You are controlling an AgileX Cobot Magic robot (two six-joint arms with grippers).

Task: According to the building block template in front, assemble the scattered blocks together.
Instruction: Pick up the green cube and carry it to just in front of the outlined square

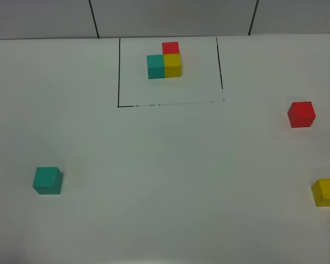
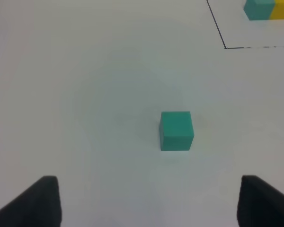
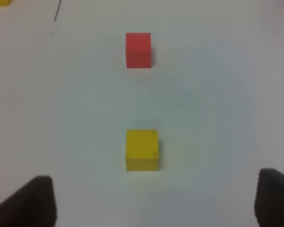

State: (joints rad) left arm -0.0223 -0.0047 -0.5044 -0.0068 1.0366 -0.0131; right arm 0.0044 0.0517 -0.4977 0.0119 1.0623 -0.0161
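I saw the template inside its black outline at the far middle of the table. The teal block lay alone at near left, ahead of my left gripper, jaws wide and empty. The red block and yellow block lay apart on the right, ahead of my right gripper, also spread wide, holding nothing.
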